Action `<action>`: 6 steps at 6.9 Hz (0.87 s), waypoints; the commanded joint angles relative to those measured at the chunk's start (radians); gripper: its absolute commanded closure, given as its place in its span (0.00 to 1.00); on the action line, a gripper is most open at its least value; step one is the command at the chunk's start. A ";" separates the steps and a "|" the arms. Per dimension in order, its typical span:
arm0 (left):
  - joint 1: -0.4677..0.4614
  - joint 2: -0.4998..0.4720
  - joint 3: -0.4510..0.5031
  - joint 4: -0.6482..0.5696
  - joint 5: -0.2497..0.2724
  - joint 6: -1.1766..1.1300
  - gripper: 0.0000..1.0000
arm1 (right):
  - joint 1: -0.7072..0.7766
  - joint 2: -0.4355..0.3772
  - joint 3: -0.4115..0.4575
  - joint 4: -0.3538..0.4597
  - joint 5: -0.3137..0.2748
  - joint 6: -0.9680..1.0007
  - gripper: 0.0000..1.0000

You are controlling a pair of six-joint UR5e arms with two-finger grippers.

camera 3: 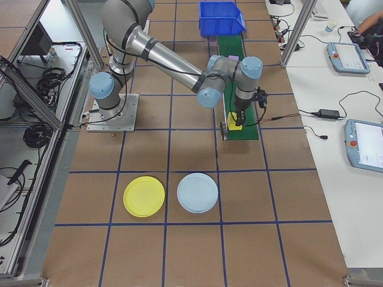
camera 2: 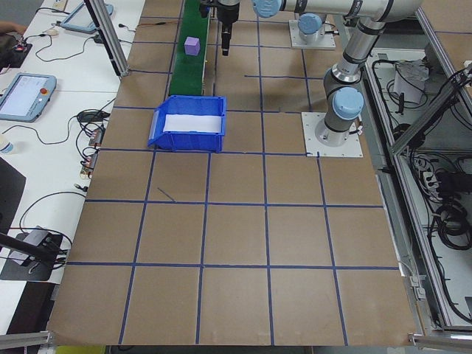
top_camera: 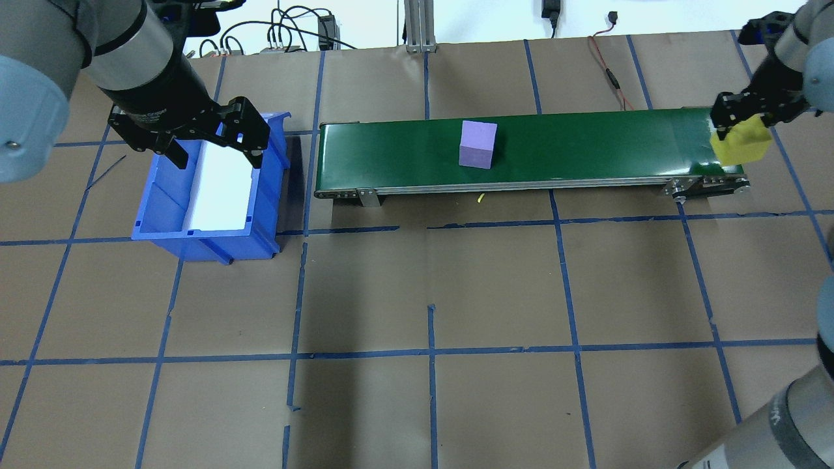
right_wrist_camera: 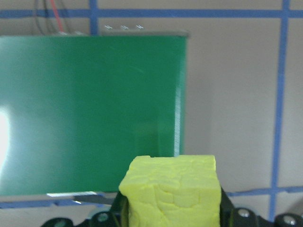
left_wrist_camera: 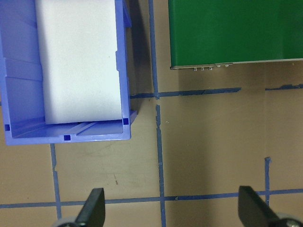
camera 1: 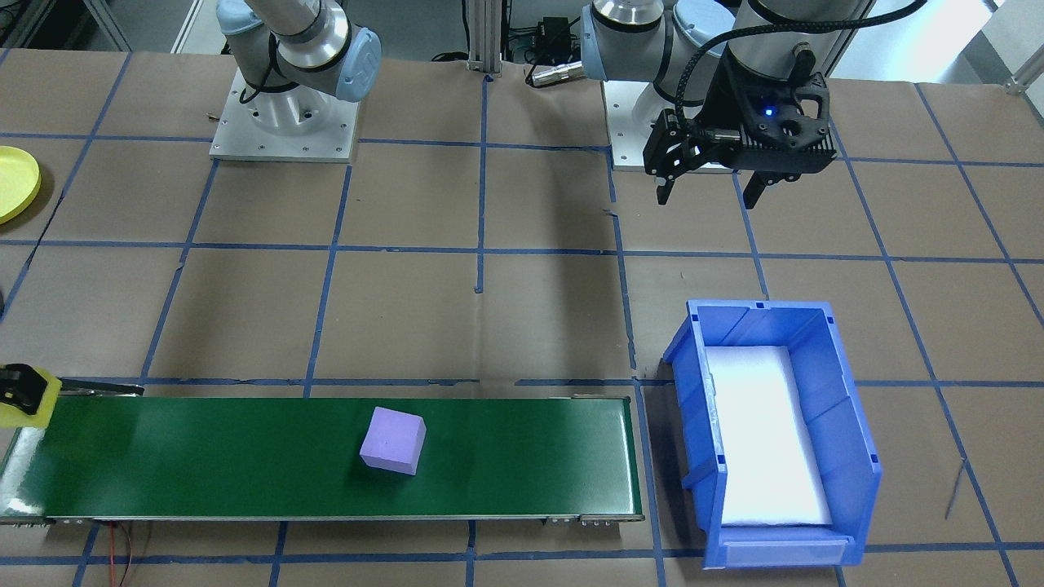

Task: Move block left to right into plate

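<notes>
My right gripper [top_camera: 741,127] is shut on a yellow foam block [top_camera: 743,147] and holds it just over the right end of the green conveyor belt [top_camera: 586,143]. The right wrist view shows the same yellow block [right_wrist_camera: 173,189] between the fingers, above the belt's [right_wrist_camera: 85,109] edge. A purple block [top_camera: 477,144] lies on the belt near its middle. My left gripper [top_camera: 215,153] hangs open and empty over the table beside the blue bin [top_camera: 163,208]. The yellow plate [camera 3: 143,196] lies on the table on the robot's right side, apart from both grippers.
The blue bin [camera 1: 848,424], lined with white foam, stands at the belt's left end. A pale blue plate [camera 3: 197,192] lies beside the yellow plate [camera 1: 12,183]. Blue tape lines grid the brown table. Cables and tablets lie on a side bench.
</notes>
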 commanded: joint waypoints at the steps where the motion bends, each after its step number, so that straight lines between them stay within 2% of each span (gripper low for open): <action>1: -0.001 0.002 0.000 -0.002 0.001 -0.003 0.00 | -0.224 -0.010 0.042 0.009 -0.014 -0.281 0.82; 4: 0.001 0.000 -0.001 0.000 -0.001 0.002 0.00 | -0.615 -0.020 0.123 0.041 -0.008 -0.674 0.81; 6: -0.001 0.000 -0.001 0.001 -0.001 0.003 0.00 | -0.853 -0.080 0.259 0.035 -0.005 -0.929 0.77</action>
